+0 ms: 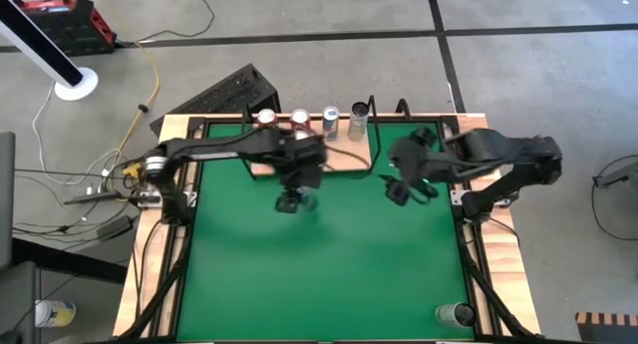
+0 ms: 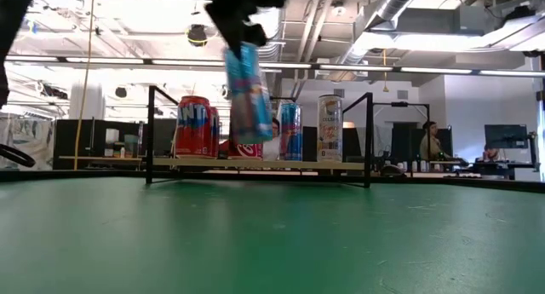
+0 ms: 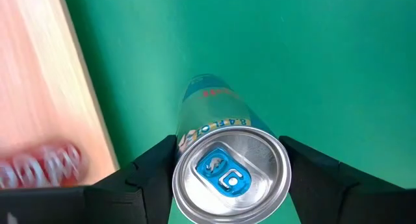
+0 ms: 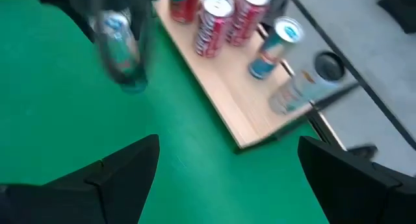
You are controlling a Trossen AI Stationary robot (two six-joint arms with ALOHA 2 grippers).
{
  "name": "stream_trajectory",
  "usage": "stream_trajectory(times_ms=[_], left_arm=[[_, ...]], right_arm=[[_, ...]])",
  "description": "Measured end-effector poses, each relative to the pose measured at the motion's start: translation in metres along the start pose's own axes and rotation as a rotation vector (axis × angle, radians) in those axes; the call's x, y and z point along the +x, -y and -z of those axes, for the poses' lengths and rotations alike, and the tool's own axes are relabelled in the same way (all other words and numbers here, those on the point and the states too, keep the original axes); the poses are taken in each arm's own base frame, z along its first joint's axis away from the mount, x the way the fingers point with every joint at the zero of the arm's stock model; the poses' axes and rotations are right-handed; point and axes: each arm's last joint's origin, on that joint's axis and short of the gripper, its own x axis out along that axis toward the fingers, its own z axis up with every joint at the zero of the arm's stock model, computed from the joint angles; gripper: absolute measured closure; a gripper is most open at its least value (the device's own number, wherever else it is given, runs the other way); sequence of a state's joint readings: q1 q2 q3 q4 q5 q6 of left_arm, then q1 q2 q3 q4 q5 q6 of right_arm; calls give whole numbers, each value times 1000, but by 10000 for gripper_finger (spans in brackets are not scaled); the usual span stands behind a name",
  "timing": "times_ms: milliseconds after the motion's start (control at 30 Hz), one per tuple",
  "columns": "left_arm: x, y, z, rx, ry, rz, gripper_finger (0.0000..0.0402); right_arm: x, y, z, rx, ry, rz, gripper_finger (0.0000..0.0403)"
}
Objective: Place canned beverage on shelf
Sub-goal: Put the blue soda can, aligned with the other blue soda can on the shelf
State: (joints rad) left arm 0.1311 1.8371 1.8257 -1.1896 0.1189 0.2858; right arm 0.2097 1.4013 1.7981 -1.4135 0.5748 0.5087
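Note:
A slim light-blue canned beverage point(image 2: 248, 89) hangs in the air over the green table point(image 1: 329, 264), just in front of the shelf point(image 1: 345, 157). My left gripper point(image 1: 291, 199) is shut on it. The left wrist view looks down on its silver top with a blue tab point(image 3: 231, 175). The shelf, a light-wood board with black rod ends point(image 2: 368, 136), stands at the table's far edge. My right gripper point(image 1: 404, 191) hovers open to the right of the can, in front of the shelf's right end, with nothing between its fingers point(image 4: 227, 178). My left gripper pinches the can's upper wall point(image 3: 184, 141), just under the top rim, between its two fingers, one on each side. The fingers point(image 3: 151, 165) come from above, slanting down. The can hangs below them, slightly tilted, lifted clear of the table.
Several cans stand in a row on the shelf point(image 4: 240, 113): three red ones point(image 1: 282, 118), a blue one point(image 1: 330, 120) and a pale one point(image 1: 358, 120). Another can point(image 1: 454, 314) lies at the table's near right corner. A person point(image 2: 430, 145) sits in the room behind.

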Motion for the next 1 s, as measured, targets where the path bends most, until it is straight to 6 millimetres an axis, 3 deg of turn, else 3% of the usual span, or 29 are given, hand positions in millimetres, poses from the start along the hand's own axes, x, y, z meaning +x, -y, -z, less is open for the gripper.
stream_trajectory(times_ms=[233,367,500,767,1000], left_arm=[[24,-35,-38,38,36,-34,180],[32,-58,-47,21,37,-95,180],[26,-77,-55,0,51,-164,180],[32,-117,-38,-54,-2,-224,180],[31,-131,-31,-81,2,-226,180]], right_arm=[[-33,6,21,86,72,35,13],[-37,5,25,94,83,58,13],[-34,5,25,87,72,81,13],[-29,11,22,106,61,114,13],[-26,16,20,104,53,133,13]])
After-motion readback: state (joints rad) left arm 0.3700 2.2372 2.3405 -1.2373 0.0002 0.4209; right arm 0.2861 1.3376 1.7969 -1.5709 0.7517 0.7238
